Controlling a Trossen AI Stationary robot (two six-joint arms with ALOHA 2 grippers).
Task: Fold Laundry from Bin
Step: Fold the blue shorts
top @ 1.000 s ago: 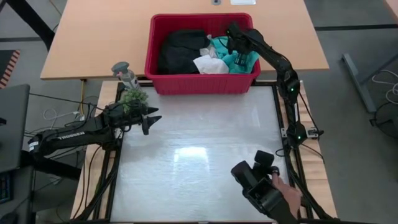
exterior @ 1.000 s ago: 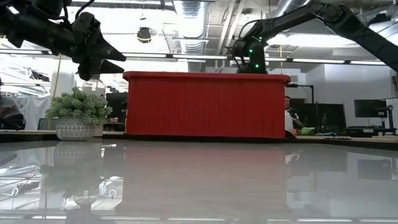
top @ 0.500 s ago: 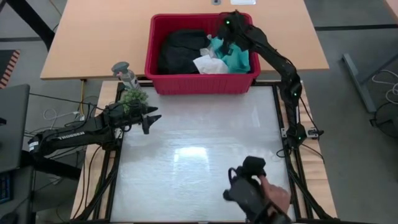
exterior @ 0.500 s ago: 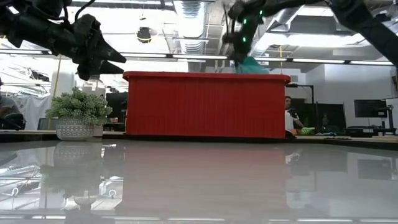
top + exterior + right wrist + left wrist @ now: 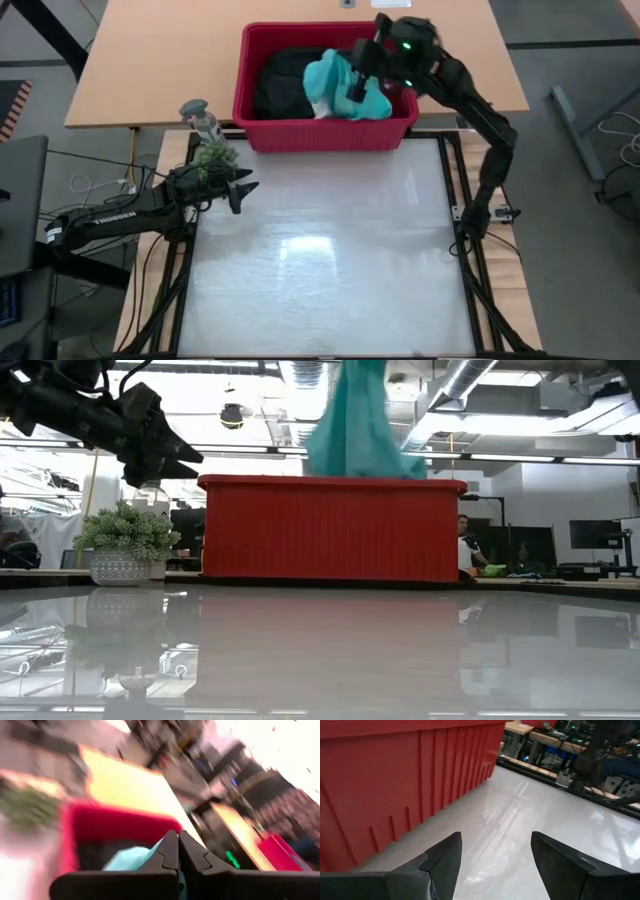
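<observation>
High view: right gripper [image 5: 357, 85] is above the bin [image 5: 262, 134], clamped on the teal garment [image 5: 330, 85], which hangs bunched over the bin's middle. Black garment [image 5: 280, 80] lies in the bin's left half; a bit of white shows under the teal. Left gripper [image 5: 243, 190] waits at the tabletop's [image 5: 320, 260] left edge, fingers apart, empty, near a small plant [image 5: 213, 155]. Likely parked there to take a corner once the cloth comes over.

Low view: teal garment [image 5: 352, 420] dangles well above the bin's rim [image 5: 330, 482], lower hem just at it. Lifted high, I judge, so the fabric clears the wall before crossing to the tabletop. Left gripper [image 5: 175, 455] hovers off to the side, above the plant [image 5: 125, 530].

Left wrist view: spread fingers [image 5: 445, 855], nothing between them; bin wall [image 5: 395, 780] close by, bare glossy tabletop [image 5: 520, 820] ahead.

Right wrist view: blurred. Fingers [image 5: 170, 852] pressed together with teal cloth [image 5: 130, 860] bunched below them, bin [image 5: 115, 822] beneath.

Folding not yet begun; first garment is only being pulled out.
</observation>
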